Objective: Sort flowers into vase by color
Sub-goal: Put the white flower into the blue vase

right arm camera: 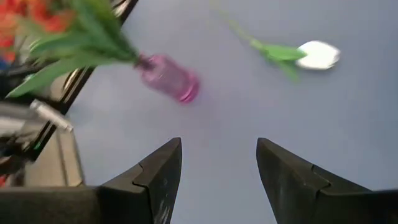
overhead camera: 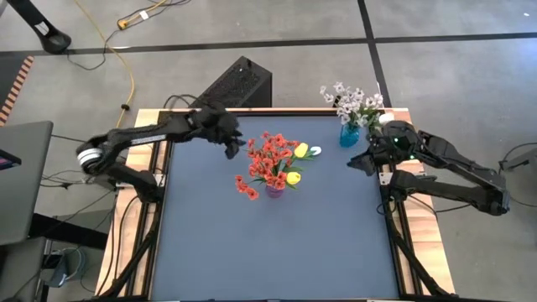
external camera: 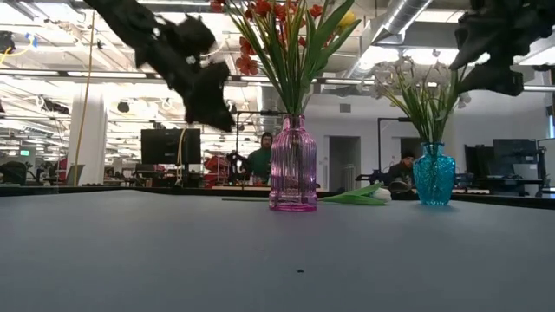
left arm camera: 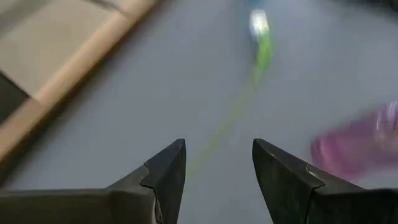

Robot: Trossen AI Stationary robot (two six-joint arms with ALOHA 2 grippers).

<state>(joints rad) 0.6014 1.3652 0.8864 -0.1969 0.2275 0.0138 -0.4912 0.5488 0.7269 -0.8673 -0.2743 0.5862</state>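
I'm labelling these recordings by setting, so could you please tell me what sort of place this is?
Probably a large open-plan lab or workshop. Beyond the dark blue table top, the low view shows a high ceiling with exposed silver ducts, rows of desks with dark monitors, and seated people. A yellow cable trails across the grey floor.

The near half of the table [overhead camera: 277, 252] lies bare. Toward the far edge, 2 vases block the way: pink vase [external camera: 293, 165] mid-table, blue vase [external camera: 434, 173] at the right, white tulip [external camera: 364, 196] lying between.
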